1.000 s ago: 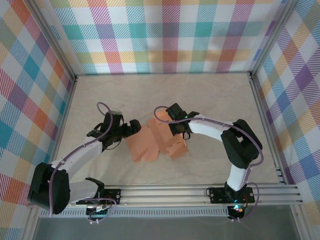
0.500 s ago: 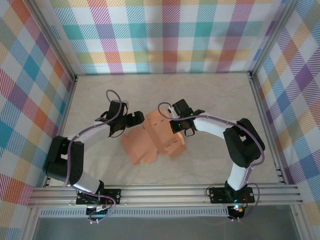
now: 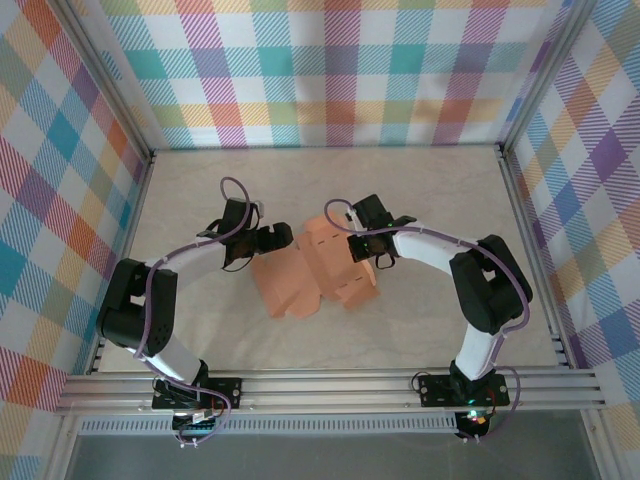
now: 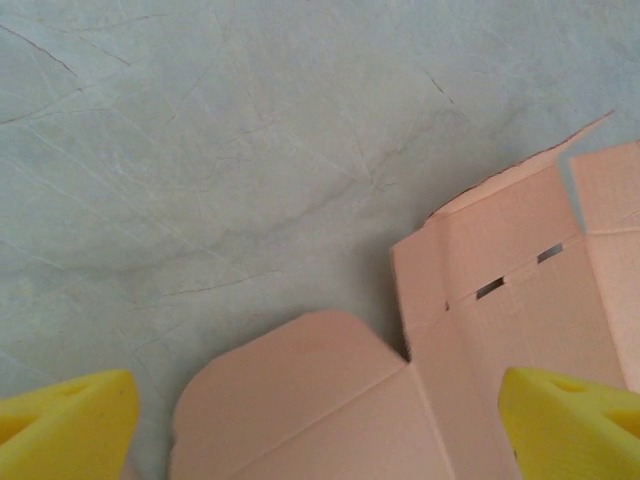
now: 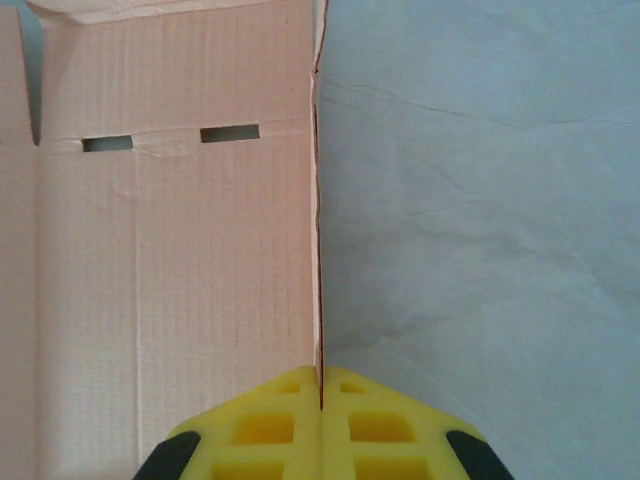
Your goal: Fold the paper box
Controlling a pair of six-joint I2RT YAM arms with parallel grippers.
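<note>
The paper box (image 3: 300, 280) is a salmon-orange die-cut sheet lying partly folded in the middle of the table. My left gripper (image 3: 277, 239) is at its back left corner and open. In the left wrist view its yellow fingertips (image 4: 68, 424) stand wide apart over a rounded flap of the paper box (image 4: 300, 400) without gripping it. My right gripper (image 3: 358, 252) is at the sheet's right side. In the right wrist view the right gripper (image 5: 320, 400) is shut on the thin edge of a raised panel of the paper box (image 5: 180, 250), which has two slots near its top.
Plaid walls (image 3: 330, 70) enclose the pale marbled table (image 3: 420, 190) at the back and on both sides. A metal rail (image 3: 330, 385) with both arm bases runs along the near edge. Open tabletop lies behind and to the right of the box.
The left gripper has moved back and to the right, to the sheet's back left corner. The right gripper, still shut on the panel, has shifted slightly back, and the sheet has turned a little.
</note>
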